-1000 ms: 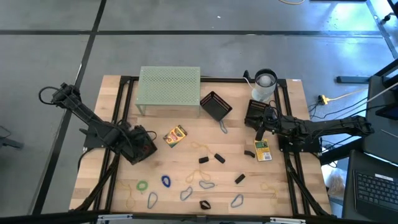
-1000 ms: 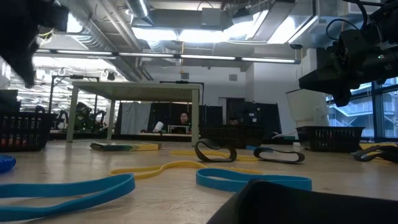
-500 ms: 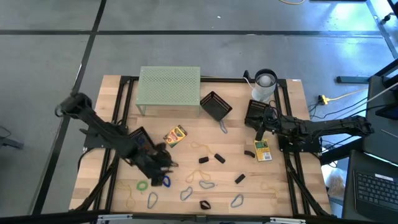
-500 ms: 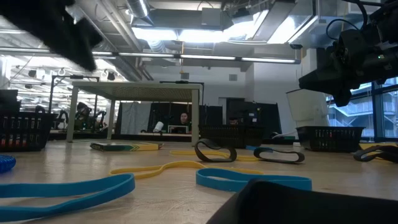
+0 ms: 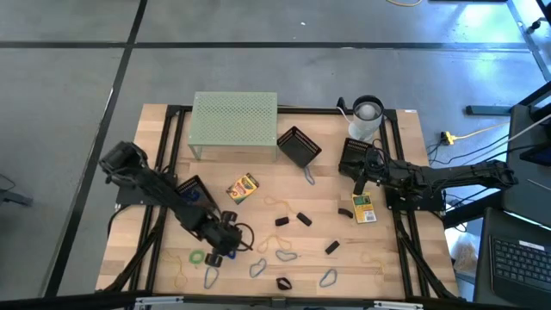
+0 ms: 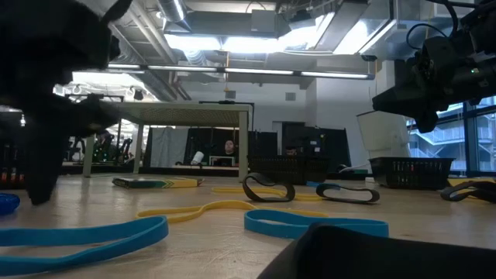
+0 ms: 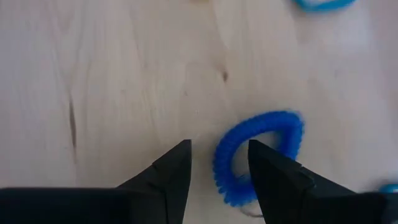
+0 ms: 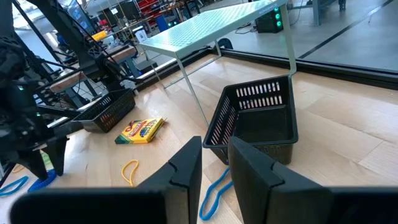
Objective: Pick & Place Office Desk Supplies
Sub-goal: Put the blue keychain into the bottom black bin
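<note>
Now that my left gripper (image 7: 219, 163) has swung to the counter's (image 5: 405, 267) seven o'clock, its jaws straddle the blue coiled plastic loop (image 7: 258, 154), apart, ready to grasp; right jaws near-closed, empty.

two dark jointed arms with looping black cables, each ending in matte black wedge-shaped fingers (image 7: 177, 171).

**What you can't really make out here**

From above, the left gripper (image 5: 225, 244) sits over the blue coil loop (image 7: 258, 155), hiding most of it. In the left wrist view, one finger covers that loop's near edge, and another blue loop (image 7: 324, 4) is cut off at the frame edge. Low view: a big dark blur fills the left, plus a black shape (image 6: 380, 252) up close, can't tell what.
</note>
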Robot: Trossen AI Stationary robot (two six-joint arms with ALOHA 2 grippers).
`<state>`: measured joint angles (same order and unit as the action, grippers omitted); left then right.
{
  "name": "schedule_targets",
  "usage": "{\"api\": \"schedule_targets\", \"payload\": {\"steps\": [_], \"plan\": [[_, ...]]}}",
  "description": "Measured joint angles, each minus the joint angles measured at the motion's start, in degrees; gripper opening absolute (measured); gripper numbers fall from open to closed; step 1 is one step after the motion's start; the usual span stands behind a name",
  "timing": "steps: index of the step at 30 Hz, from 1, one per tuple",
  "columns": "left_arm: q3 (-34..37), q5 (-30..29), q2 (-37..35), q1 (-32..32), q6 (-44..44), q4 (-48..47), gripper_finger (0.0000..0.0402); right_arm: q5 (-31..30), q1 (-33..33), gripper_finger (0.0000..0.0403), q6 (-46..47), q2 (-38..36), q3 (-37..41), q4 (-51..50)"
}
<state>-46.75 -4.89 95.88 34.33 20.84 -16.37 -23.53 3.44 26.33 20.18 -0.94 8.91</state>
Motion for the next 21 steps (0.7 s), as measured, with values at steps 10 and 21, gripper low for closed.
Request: {"api": "schedule_targets", "payload": {"steps": [10, 21], "plan": [[-0.2, -2.6, 2.2, -0.2, -10.4, -0.7, 0.0073, 0.0, 0.0, 0.0082, -0.1, 0.0, 0.0, 0.0], [0.4, -18.5, -1.1, -1.3, -18.5, 8.1, 0.0016, 0.0, 0.0, 0.0082, -0.1, 0.0, 0.0, 0.0]]}}
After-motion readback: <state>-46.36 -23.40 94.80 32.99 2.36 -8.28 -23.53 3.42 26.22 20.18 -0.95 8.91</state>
